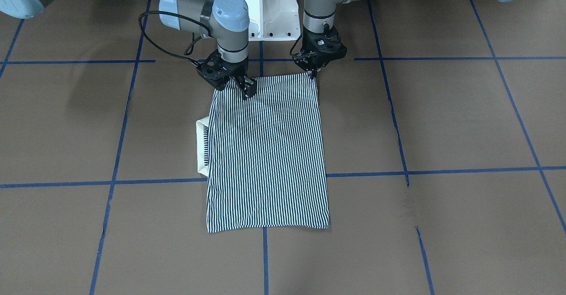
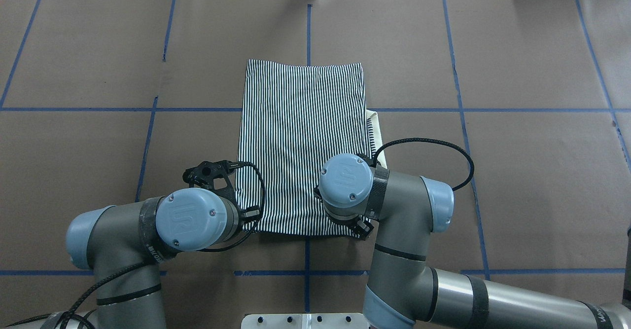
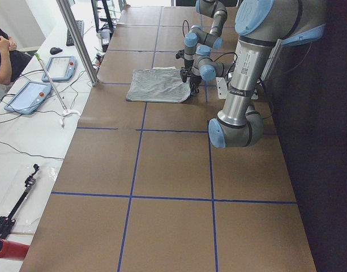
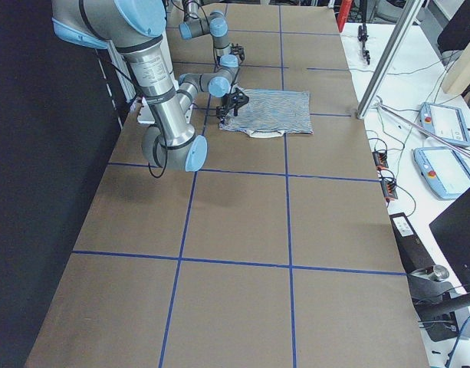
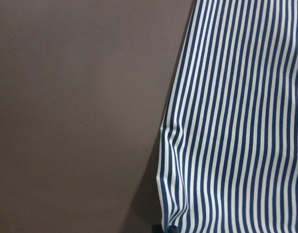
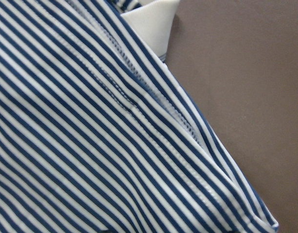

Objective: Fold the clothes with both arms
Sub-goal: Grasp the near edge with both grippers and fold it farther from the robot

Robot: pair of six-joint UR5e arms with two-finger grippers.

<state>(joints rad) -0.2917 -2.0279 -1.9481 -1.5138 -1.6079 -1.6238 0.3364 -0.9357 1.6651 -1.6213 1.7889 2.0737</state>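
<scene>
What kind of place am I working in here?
Probably a robotics lab: table gridded with blue tape, teach pendants on a side bench, a white robot pedestal by the striped shirt.

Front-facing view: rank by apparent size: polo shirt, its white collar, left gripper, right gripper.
1. polo shirt
2. right gripper and left gripper: alike, not ranked
3. collar, only a strip showing

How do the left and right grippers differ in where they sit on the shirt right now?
The left gripper points nearly straight down at a corner of the polo shirt; the right gripper does too, but sits inward of its corner, over the stripes. Both are at the shirt's edge nearest the robot.
</scene>
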